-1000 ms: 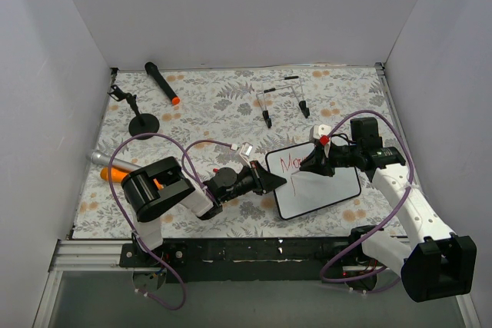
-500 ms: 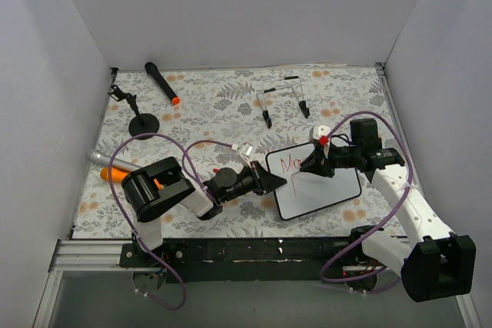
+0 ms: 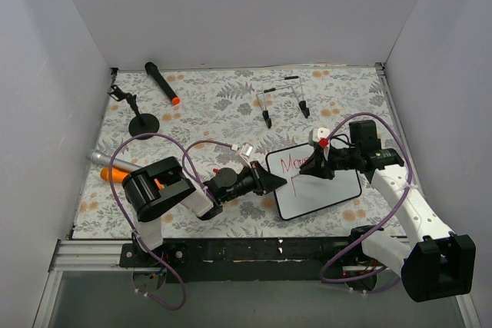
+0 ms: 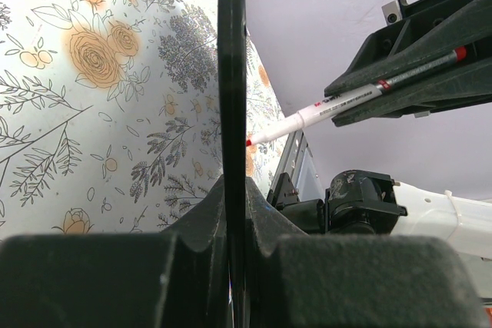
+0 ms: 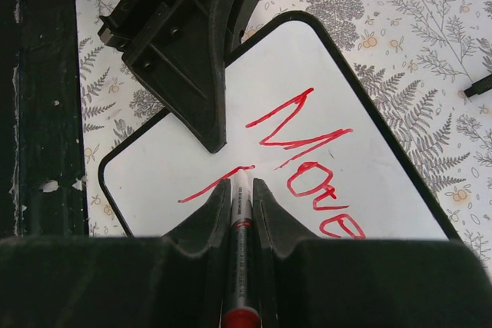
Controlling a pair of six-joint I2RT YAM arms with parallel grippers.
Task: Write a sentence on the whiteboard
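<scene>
So the whiteboard [image 3: 327, 190] lies around 4 o'clock on the floral mat [image 3: 207, 113]. It looks light, stiff and slick, so my left claw [image 3: 280, 181] is pinched on its 9 o'clock frame edge. My right claw [image 3: 310, 168] grips the red marker [image 5: 240, 205], tip by the "Move" lettering [image 5: 307, 159].

the top view looks steeply down from the near side over the whole table [image 3: 207, 105]. the left wrist view sits close, edge-on to the whiteboard [image 4: 231, 74]; the right wrist view faces its surface. all three share it.
</scene>
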